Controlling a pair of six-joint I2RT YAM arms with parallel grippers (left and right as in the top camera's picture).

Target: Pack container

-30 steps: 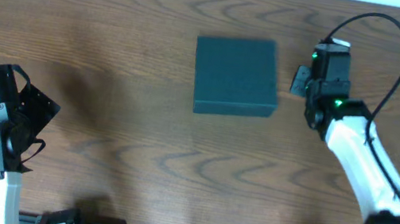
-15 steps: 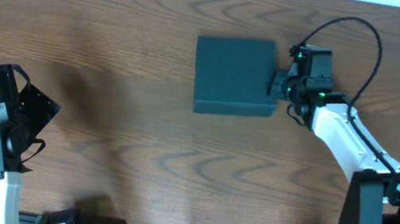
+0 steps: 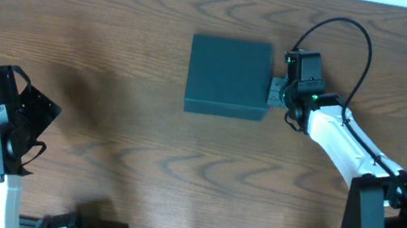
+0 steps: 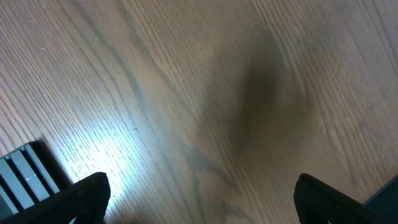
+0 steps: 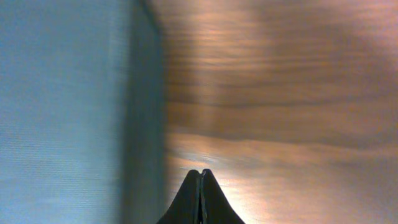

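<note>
- Your right tool point(image 3: 276, 92) is fully closed, its two dark fingers pinched tip to tip with nothing between them.
- It sits at the right side wall of the dark teal-black matte square cardboard box point(image 3: 227, 77). In the right wrist view the closed fingertips point(image 5: 194, 190) lie low, just beside the foot of that wall. You cannot tell whether they actually touch it.
- Your left tool point(image 3: 36, 127) hangs spread wide over bare wood at the near left. It grips nothing and is well apart from the box.
- The box lies flat on the brown wood-grain tabletop point(image 3: 118, 35), in the far middle, with its flat lid down.
- Up close, the box top is an even teal and its side wall is in shadow.
</note>
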